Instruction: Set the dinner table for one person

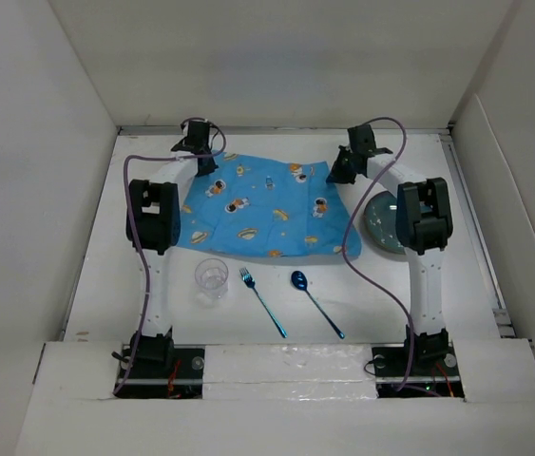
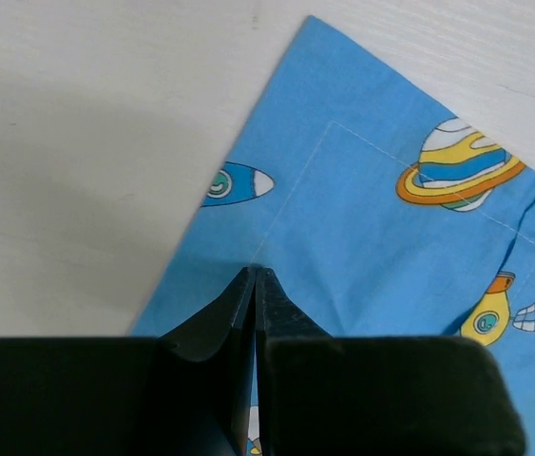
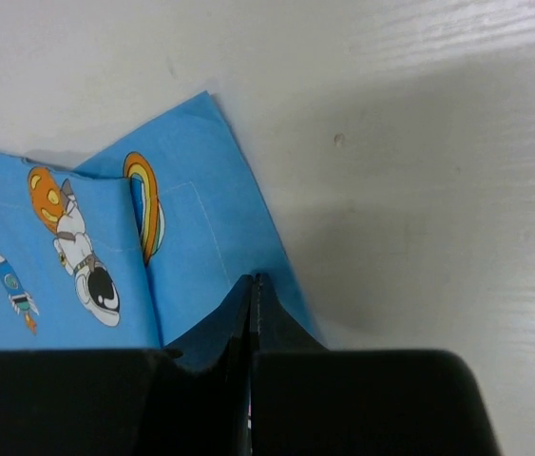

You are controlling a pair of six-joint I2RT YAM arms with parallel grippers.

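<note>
Top external view: left gripper [image 1: 208,163], right gripper [image 1: 338,174] clench mat [image 1: 267,214] far corners; next, spread flat on dinner table [image 1: 362,294].

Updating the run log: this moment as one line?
left fingers: shut on blue mat, near far-left corner | right fingers: shut near far-right corner | glass, fork, spoon, plate: off mat

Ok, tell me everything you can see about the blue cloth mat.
The blue mat is thin cloth with a stitched hem, printed with astronauts, rockets and ringed planets. It lies mostly flat on the white table, folded near its far right corner. The left hand and right hand each pinch it near a far corner.
</note>
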